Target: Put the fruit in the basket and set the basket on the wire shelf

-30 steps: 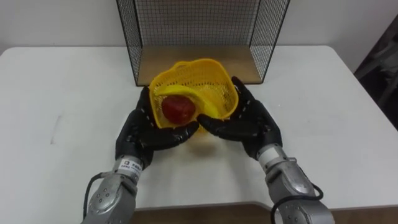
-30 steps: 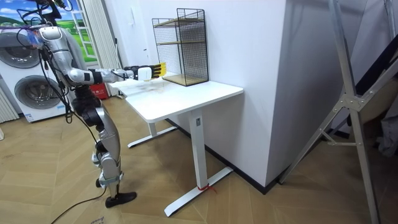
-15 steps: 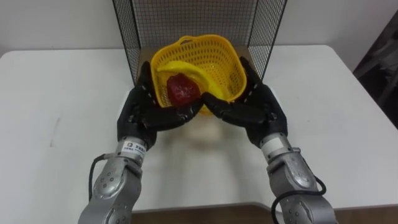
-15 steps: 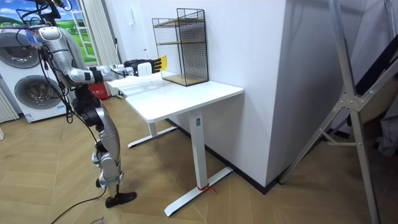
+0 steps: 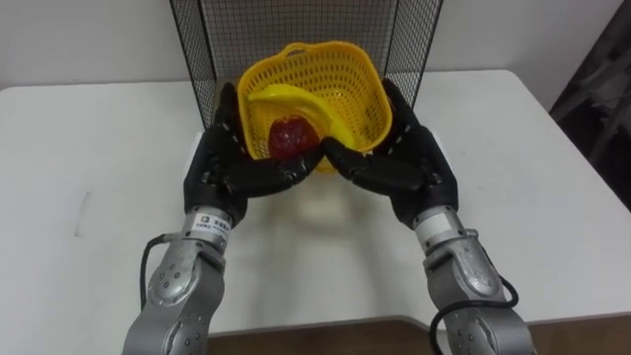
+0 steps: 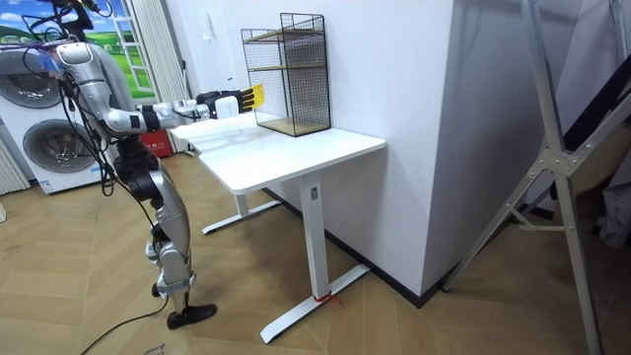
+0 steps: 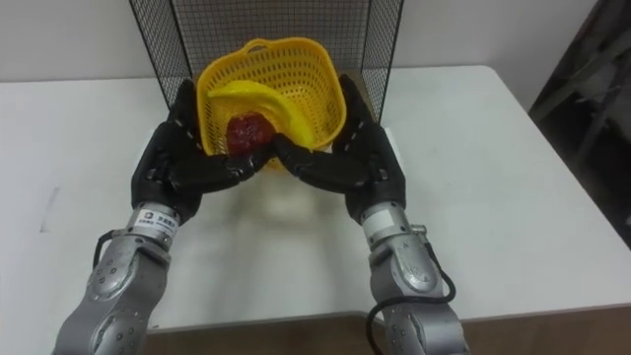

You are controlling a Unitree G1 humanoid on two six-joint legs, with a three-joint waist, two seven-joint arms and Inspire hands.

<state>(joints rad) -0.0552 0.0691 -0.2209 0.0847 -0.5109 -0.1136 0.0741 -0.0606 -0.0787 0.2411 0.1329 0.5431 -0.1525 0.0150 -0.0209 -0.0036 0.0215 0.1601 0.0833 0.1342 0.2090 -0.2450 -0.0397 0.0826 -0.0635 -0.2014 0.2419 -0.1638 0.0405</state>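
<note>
fingers: the dark fingers (image 5: 279, 177) of our left hand (image 5: 229, 163) and right hand (image 5: 406, 163) lie fairly straight and close together, along the left and right outer sides of the yellow basket (image 5: 345, 84). the two thumbs meet at its front rim, and the fingers run up its sides.
writing: a small white tag on our left wrist bears dark print too small for us to read.
basket tilt: lifted off the white table (image 5: 89, 148) and tipped toward us, so its mouth faces the camera. the near rim is low, and the far rim with its small loop handle is high.
basket place: just in front of the black wire shelf (image 5: 296, 25). as we look, its far rim overlaps the shelf's open front.
fruit: a red apple (image 5: 290, 136) sits low in the basket by the near-left wall. a banana (image 5: 296, 102) lies beside it, its long axis curving from the left rim down toward the lower right.
left arm: reaches up from the lower left, palm turned in against the basket's left side.
right arm: mirrors it from the lower right, palm against the right side.
stance: in the room view we stand upright at the table's end on the room view's left, both arms stretched forward at chest height, with a washing machine (image 6: 49, 138) behind us.
</note>
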